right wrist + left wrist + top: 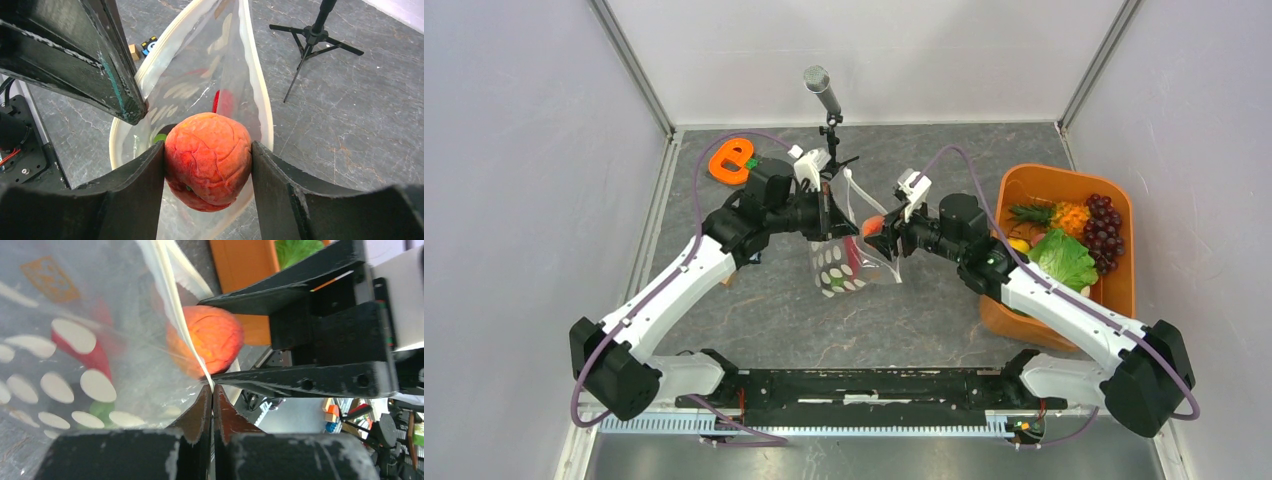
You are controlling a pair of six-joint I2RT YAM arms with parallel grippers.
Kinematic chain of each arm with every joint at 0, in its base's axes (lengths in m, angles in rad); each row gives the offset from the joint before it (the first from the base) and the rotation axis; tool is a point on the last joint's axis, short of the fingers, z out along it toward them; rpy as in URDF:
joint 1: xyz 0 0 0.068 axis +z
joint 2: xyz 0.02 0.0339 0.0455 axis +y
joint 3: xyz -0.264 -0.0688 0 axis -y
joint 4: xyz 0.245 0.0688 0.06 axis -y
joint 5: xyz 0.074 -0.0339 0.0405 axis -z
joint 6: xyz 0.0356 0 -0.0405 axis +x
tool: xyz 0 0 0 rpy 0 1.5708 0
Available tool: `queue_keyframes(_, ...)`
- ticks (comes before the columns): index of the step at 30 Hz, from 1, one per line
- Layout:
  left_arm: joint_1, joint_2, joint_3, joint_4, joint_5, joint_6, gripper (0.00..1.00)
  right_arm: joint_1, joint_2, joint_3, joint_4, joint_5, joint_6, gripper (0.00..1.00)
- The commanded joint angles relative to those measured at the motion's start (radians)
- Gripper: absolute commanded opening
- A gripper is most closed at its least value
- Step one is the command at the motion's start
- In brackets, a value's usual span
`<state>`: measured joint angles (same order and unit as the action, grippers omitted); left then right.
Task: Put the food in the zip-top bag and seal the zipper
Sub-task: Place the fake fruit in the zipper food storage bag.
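The clear dotted zip-top bag [844,262] hangs open in the middle of the table. My left gripper [212,390] is shut on its whitish zipper strip [170,300] and holds the mouth up. My right gripper [207,165] is opening around a red-orange toy fruit [209,155] right over the bag's open mouth [260,100]; the fruit also shows in the top view [873,225]. A red piece [82,347] and a green piece [102,410] lie inside the bag. More food, grapes [1104,230], lettuce [1062,258] and pineapple [1056,215], lies in the orange tub.
The orange tub [1124,290] stands at the right under my right arm. A microphone on a small tripod [827,110] stands behind the bag. An orange tape holder [730,160] lies at the back left.
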<state>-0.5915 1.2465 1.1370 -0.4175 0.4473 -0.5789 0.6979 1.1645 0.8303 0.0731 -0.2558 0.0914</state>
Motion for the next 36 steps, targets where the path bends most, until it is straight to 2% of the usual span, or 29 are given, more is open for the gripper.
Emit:
queue_keyframes(1, -0.004, -0.020, 0.067, 0.015, 0.089, 0.026, 0.02, 0.019, -0.003, 0.050, 0.031, 0.031, -0.019, 0.63)
queue_keyframes(6, -0.004, -0.031, 0.069, 0.010, 0.079, 0.016, 0.02, 0.023, -0.011, 0.029, 0.102, 0.009, 0.028, 0.68)
queue_keyframes(11, -0.005, -0.049, 0.070, 0.008, 0.077, 0.013, 0.02, 0.023, -0.004, 0.010, 0.166, 0.026, 0.084, 0.65)
queue_keyframes(24, -0.005, -0.073, 0.034, 0.084, 0.100, -0.041, 0.02, 0.076, 0.038, 0.062, 0.132, 0.171, 0.070, 0.67)
queue_keyframes(36, -0.004, -0.082, -0.009, 0.126, 0.066, -0.079, 0.02, 0.087, 0.042, 0.046, 0.180, 0.267, 0.152, 0.69)
